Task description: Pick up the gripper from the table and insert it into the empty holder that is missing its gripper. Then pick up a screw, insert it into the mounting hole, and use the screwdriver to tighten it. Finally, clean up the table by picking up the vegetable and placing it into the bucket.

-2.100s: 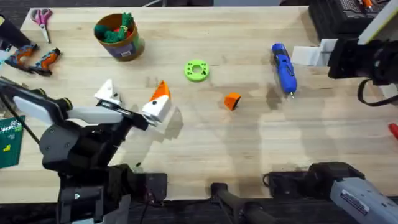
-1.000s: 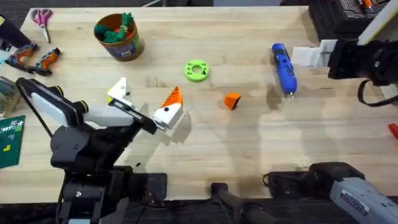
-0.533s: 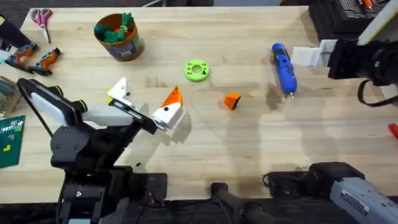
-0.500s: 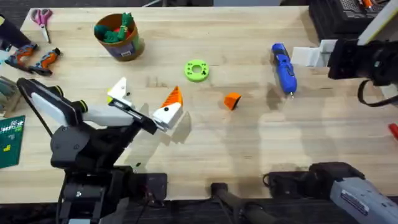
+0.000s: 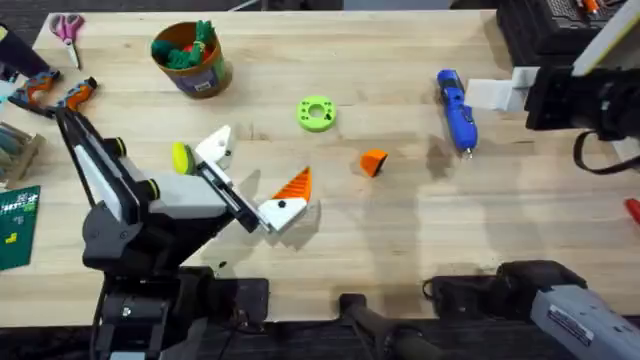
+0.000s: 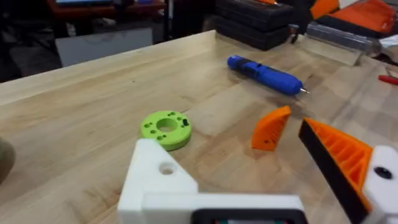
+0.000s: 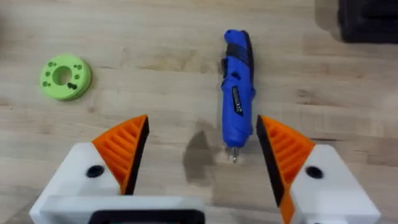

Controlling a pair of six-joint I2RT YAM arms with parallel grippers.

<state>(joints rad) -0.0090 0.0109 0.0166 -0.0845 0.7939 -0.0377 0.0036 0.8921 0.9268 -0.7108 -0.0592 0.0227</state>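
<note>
Here, the left pincer point(image 5: 250, 180) and right pincer point(image 7: 199, 152) gape wide; the bucket point(image 5: 190, 57) label is unreadable.

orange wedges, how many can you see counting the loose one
4: the loose gripper mid-table, one on the left hand's finger, two on the right hand's fingers. Others may be hidden.

Pale wood table point(image 5: 400, 230), matt, visible grain and plank seams. Glossy blue plastic screwdriver point(image 7: 239, 93) with a thin metal bit; loose orange gripper point(image 6: 271, 129) in matt ribbed plastic. Matt lime plastic ring disc point(image 6: 166, 128), plain white plastic holder point(image 6: 158, 180).
</note>
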